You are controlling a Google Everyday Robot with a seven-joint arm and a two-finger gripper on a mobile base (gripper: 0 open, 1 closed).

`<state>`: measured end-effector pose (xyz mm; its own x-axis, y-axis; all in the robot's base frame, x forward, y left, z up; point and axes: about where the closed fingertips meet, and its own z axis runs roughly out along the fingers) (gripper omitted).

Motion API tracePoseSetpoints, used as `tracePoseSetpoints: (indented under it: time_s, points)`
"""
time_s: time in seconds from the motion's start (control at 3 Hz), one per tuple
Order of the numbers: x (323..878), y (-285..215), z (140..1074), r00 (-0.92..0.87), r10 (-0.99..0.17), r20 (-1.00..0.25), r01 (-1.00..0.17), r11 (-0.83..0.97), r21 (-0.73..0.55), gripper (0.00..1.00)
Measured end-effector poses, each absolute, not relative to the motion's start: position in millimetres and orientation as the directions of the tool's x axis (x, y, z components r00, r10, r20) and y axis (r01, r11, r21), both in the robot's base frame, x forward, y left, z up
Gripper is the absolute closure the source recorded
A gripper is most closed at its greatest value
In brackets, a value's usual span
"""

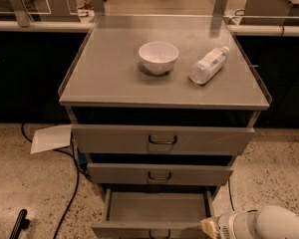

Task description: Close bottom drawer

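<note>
My pincer (pixel 208 227) is low in the right corner of the view, at the end of my white arm (pixel 269 224). Its yellowish tip sits right at the right end of the bottom drawer's (pixel 157 209) front panel. It is shut, but I cannot tell whether it touches the panel.

The bottom drawer stands pulled out well past the two drawers above it, with its shallow grey tray bare. The middle drawer (pixel 160 174) and top drawer (pixel 162 140) each jut out a little.

On the desk (pixel 104 78) above, a white bowl (pixel 158 57) stands upright. A clear bottle (pixel 208 64) lies on its side to the right, apart from the bowl. A sheet of paper (pixel 51 138) and a black cable (pixel 72 183) lie on the floor to the left.
</note>
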<state>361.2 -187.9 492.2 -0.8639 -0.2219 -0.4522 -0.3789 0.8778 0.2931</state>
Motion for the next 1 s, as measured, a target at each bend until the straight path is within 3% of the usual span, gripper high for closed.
tracePoseSetpoints:
  time_s: [0.67,1.0]
  points:
    - [373.2,-203.5,422.6,-0.876,0.007,-0.482,-0.204,0.901,0.383,1.00]
    - [380.1,-199.8,379.0,-0.895,0.061,-0.441,-0.148,0.894,0.424,1.00]
